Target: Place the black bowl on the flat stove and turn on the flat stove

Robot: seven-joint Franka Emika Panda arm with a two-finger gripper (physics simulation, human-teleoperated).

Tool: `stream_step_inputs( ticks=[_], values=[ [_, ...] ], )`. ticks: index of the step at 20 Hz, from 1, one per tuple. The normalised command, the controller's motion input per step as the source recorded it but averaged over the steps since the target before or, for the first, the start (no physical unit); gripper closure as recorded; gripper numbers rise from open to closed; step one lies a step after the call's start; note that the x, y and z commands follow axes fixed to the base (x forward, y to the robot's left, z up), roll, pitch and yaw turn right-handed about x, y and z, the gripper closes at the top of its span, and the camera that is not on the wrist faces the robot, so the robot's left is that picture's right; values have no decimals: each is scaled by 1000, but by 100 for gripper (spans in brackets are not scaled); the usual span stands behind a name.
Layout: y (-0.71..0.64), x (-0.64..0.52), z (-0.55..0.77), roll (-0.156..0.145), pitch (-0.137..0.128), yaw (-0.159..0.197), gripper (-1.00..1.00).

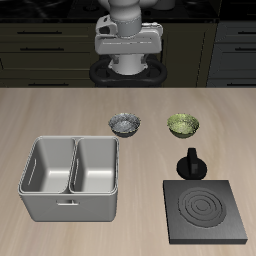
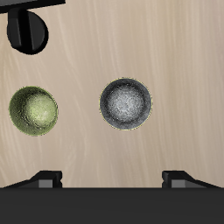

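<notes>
- Table (image 1: 60, 115): pale wood-grain surface, carrying every item listed below; dark cabinets stood behind its back edge.
- Robot arm (image 1: 127, 45): white and grey, raised at the back of the table, well above the surface and touching none of the items.
- Double basin (image 1: 70, 178): grey metal, two compartments side by side, near the table's front edge; both compartments showed bare metal.
- Flat stove (image 1: 207, 212): black square plate with concentric rings on top, near the front edge, apart from the basin; nothing stood on the rings.
- Stove knob (image 1: 192, 165): black, on the stove's back side, between the rings and the olive-green bowl.
- Black bowl (image 1: 125, 124) (image 2: 126, 104): small, round, upright, dark outside with a pale grey speckled inside and silvery rim; resting on the table behind the basin's back rim, well apart from the stove.
- Olive-green bowl (image 1: 182, 125) (image 2: 34, 111): same size, upright, level with the black bowl and near it without touching; set just behind the knob.
- Fingers (image 2: 50, 178): two dark tips seen at the edge of the wrist view, spread wide apart, gripping nothing; the black bowl lay below them, unheld, nearly in line with the gap.
</notes>
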Motion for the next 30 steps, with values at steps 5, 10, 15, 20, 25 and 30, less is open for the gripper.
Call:
stream_step_inputs(
  ticks=[5,10,15,20,25,30],
  values=[
    [-71,-82,101,-41,-16,-10,-100],
    [-35,-1,34,-33,-23,9,-100],
    [-8,9,49,-17,-15,0,-100],
    [2,16,58,-8,-19,12,-100],
    [12,98,29,0,1,0,-100],
    [77,151,124,12,-10,18,-100]
  ],
)
